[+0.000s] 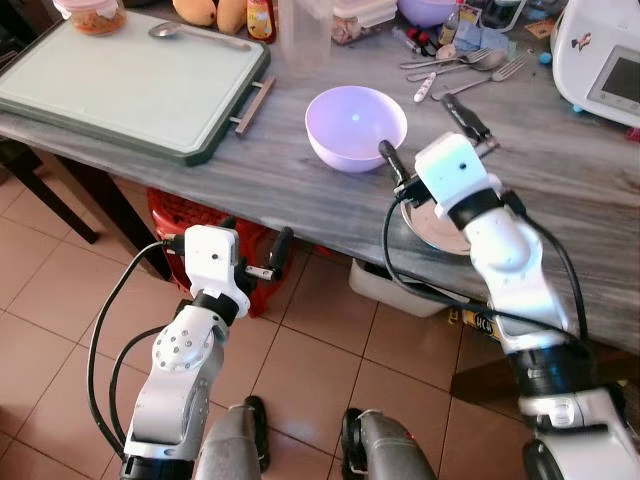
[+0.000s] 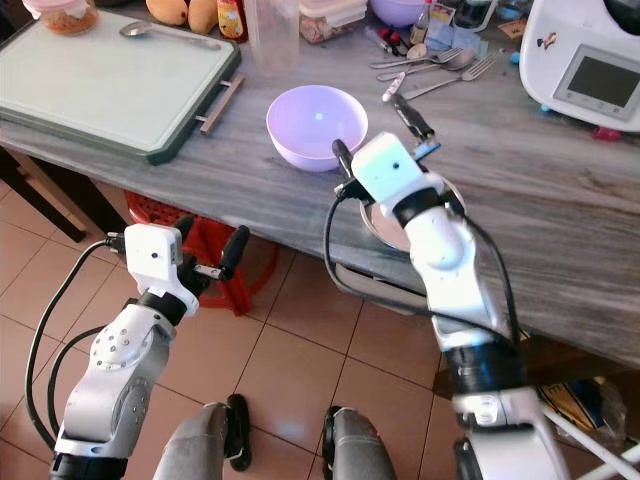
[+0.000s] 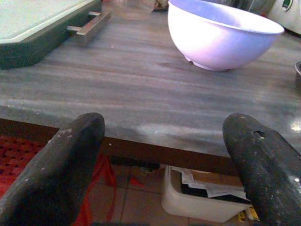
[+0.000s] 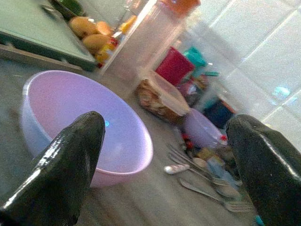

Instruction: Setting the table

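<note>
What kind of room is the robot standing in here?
Probably a home kitchen or dining area: a grey wooden table holds a lilac bowl, a green cutting board, loose cutlery and a white appliance.

No legible text

We can read nothing: the white appliance (image 1: 605,62) at the table's far right corner has a screen (too small to read).

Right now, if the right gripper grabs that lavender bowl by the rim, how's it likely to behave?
The lavender bowl looks like thin plastic and appears empty, so probably light. Its glossy wall may slip between the right gripper fingers, which stand open just beside it. It rests on a small foot on the smooth grey table, so a push would likely slide it, perhaps tipping it.
</note>
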### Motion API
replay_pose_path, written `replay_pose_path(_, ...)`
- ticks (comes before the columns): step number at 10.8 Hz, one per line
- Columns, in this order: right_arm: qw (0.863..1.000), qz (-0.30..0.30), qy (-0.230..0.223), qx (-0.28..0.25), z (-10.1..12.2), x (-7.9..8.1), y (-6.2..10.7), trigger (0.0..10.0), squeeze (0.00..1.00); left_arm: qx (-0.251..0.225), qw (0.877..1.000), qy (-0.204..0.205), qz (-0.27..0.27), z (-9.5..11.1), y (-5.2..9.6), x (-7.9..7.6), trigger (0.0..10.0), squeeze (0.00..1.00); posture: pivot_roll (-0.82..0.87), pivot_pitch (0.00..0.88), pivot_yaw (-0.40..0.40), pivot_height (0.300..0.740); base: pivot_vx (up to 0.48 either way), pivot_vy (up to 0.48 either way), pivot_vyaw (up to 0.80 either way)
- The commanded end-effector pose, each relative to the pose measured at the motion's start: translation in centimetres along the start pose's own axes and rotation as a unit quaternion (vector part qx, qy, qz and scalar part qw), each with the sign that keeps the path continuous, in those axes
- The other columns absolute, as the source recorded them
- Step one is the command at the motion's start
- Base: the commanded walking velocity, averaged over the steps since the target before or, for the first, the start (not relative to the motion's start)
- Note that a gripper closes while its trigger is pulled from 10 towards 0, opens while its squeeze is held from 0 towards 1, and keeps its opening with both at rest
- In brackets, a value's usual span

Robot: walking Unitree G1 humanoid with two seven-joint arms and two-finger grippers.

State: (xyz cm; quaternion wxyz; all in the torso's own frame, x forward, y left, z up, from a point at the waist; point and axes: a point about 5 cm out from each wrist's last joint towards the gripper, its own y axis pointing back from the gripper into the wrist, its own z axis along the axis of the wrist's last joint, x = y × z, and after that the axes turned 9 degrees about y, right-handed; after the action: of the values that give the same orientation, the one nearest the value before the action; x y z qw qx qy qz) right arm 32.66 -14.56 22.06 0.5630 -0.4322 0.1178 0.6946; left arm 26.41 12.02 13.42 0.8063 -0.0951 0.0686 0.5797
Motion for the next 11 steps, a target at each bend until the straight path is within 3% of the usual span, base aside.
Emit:
replay_pose_path(1,0.999,-0.042,0.004,0.014,-0.1,-1.1,0.5,10.0,1.0,0.004,1.0,0.002,-0.001,-0.2,0.2,0.0,10.0,0.0,-0.05,0.203,-0.02,0.74,0.0,0.0,0.0)
replay_pose_path(2,0.996,-0.076,0.01,0.048,-0.9,-1.7,1.8,10.0,0.97,0.005,1.0,0.002,0.003,-0.2,0.4,0.2,10.0,0.0,-0.05,0.208,-0.02,0.74,0.0,0.0,0.0)
replay_pose_path(3,0.991,-0.083,-0.025,0.1,-2.4,-1.3,3.0,10.0,0.2,0.008,1.0,0.002,0.004,-0.4,0.5,0.3,10.0,0.0,-0.05,0.21,-0.019,0.74,0.0,0.0,0.0)
replay_pose_path(4,0.987,-0.083,-0.048,0.126,-3.3,-0.9,3.6,10.0,0.0,0.009,1.0,0.002,0.004,-0.4,0.5,0.2,10.0,0.0,-0.05,0.208,-0.017,0.74,0.0,0.0,0.0)
replay_pose_path(7,0.972,-0.099,-0.071,0.201,-5.7,-0.8,5.1,10.0,0.0,0.011,1.0,0.0,0.003,-0.4,0.6,0.3,10.0,0.0,-0.05,0.214,-0.017,0.74,0.0,0.0,0.0)
replay_pose_path(8,0.964,-0.1,-0.1,0.225,-6.2,-0.4,5.5,10.0,0.0,0.013,1.0,0.0,0.002,-0.4,0.7,0.2,10.0,0.0,-0.04,0.215,-0.017,0.74,0.0,0.0,0.0)
replay_pose_path(11,0.956,-0.065,-0.139,0.25,-6.6,0.9,5.4,10.0,0.0,0.016,1.0,-0.002,0.001,-0.4,0.8,0.3,10.0,0.0,-0.04,0.219,-0.013,0.74,0.0,0.0,0.0)
